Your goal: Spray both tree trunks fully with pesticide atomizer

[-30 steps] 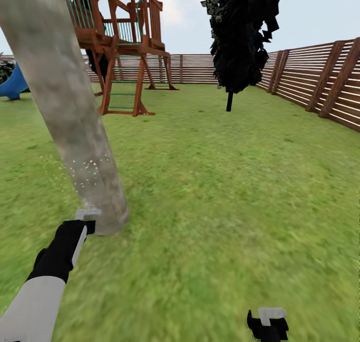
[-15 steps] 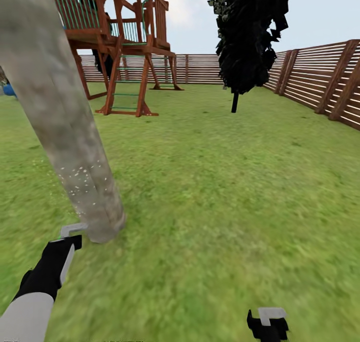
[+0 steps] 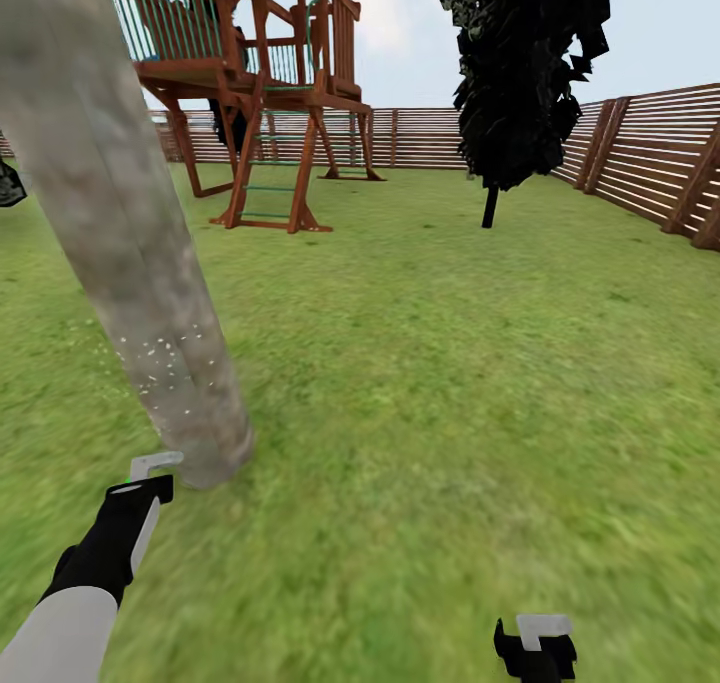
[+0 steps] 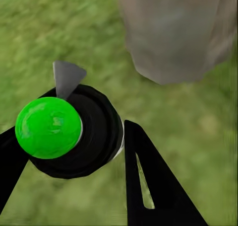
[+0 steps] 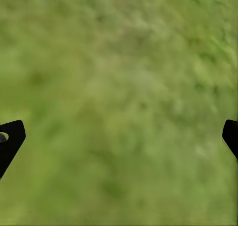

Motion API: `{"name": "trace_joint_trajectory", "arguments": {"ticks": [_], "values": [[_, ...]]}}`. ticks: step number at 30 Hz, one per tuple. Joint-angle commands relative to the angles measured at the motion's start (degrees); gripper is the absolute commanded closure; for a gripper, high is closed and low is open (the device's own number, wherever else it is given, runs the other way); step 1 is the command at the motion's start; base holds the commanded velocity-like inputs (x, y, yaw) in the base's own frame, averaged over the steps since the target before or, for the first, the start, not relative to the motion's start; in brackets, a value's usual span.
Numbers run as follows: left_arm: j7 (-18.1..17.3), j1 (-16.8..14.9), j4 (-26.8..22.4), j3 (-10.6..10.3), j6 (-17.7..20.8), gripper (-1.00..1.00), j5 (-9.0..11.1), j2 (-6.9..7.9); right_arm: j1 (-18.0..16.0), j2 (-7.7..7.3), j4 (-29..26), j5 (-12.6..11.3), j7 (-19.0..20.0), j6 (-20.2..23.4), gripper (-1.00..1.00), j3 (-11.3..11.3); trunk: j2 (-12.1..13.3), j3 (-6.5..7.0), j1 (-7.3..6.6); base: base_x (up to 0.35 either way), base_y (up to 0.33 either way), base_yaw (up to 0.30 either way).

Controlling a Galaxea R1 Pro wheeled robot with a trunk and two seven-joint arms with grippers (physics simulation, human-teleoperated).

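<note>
Your left gripper (image 4: 74, 151) clamps the black, green-capped pesticide atomizer (image 4: 69, 134) beside the white-speckled, mottled grey-tan tree trunk (image 3: 150, 293); your right gripper (image 5: 119, 136) hangs wide open over grass (image 3: 450, 383).

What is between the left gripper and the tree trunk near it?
In the left wrist view, the left gripper holds the atomizer, and beyond its nozzle lies bare grass before the tree trunk. In the head view, white specks dot the trunk.
</note>
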Motion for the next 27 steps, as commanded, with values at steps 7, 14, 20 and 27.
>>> {"name": "trace_joint_trajectory", "arguments": {"ticks": [7,14,20,27], "values": [[-0.08,-0.03,-0.33,0.12,0.29,1.0,-0.62,-0.03,-0.04,0.03,0.09,0.6,-0.18,-0.17,-1.0,-0.47,-0.02,-0.05,0.02,0.153,-0.201,0.071],[0.77,-0.03,-0.56,-0.11,0.36,1.0,-0.85,0.15,-0.04,0.09,0.09,0.6,-0.18,-0.17,-1.0,-0.47,-0.02,-0.05,0.02,0.001,-0.276,0.268],[2.45,-0.01,-0.05,-0.62,0.29,1.0,-0.64,-0.29,-0.02,0.09,0.09,0.6,-0.18,-0.17,-1.0,-0.47,-0.02,-0.05,0.02,0.002,-0.276,0.188],[2.64,-0.02,-0.04,-2.14,0.28,1.0,-0.69,-1.01,0.05,-0.08,0.09,0.69,-0.18,-0.16,-1.0,-0.47,-0.02,-0.05,0.02,0.089,-0.276,0.004]]}}
